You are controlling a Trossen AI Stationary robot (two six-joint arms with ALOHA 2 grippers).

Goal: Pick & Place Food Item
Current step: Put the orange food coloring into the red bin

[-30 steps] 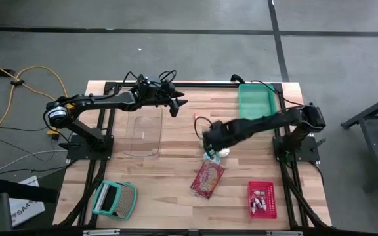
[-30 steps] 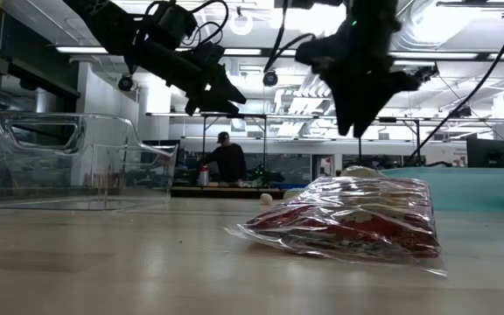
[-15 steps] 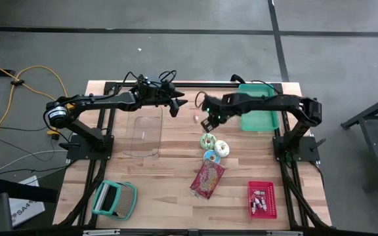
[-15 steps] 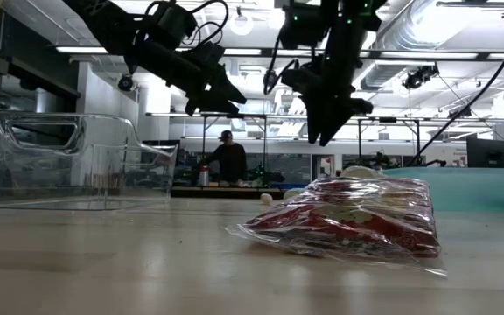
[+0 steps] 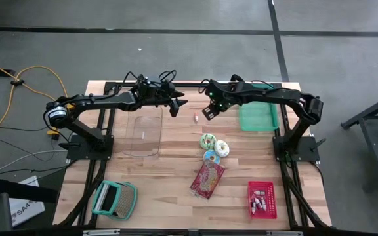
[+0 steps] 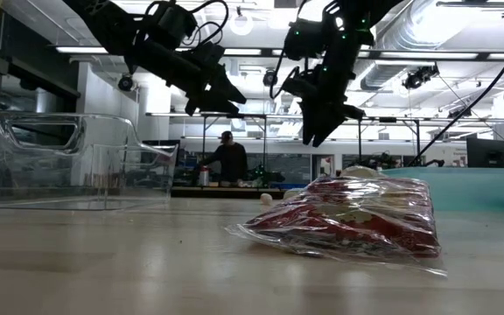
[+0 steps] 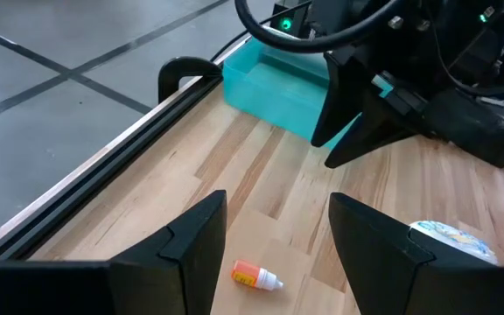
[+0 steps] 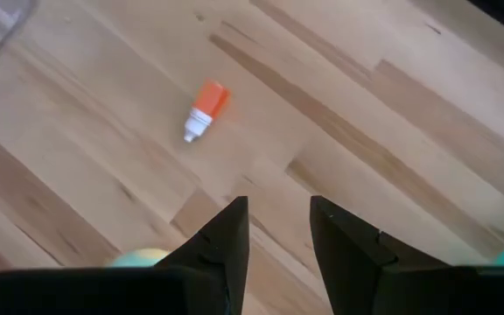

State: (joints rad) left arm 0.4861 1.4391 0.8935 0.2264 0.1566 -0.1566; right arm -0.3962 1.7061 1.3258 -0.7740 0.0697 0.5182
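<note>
While raised above the back of the wooden table (image 5: 176, 141) with fingers spread and nothing between them, right gripper (image 5: 207, 112) poised just beside the small orange-capped tube (image 5: 196, 118), left gripper (image 5: 174, 105) likewise raised and spread empty near the clear plastic container (image 5: 144, 135). Nearer the table's middle, three small round food items (image 5: 212, 147) clustered together, well apart from both grippers, with the red bagged snack (image 5: 207, 179) just in front of them. Farther out, green tray (image 5: 255, 105) at the right rear, red basket (image 5: 262, 199) front right, teal brush-like tool (image 5: 115, 200) front left.
</note>
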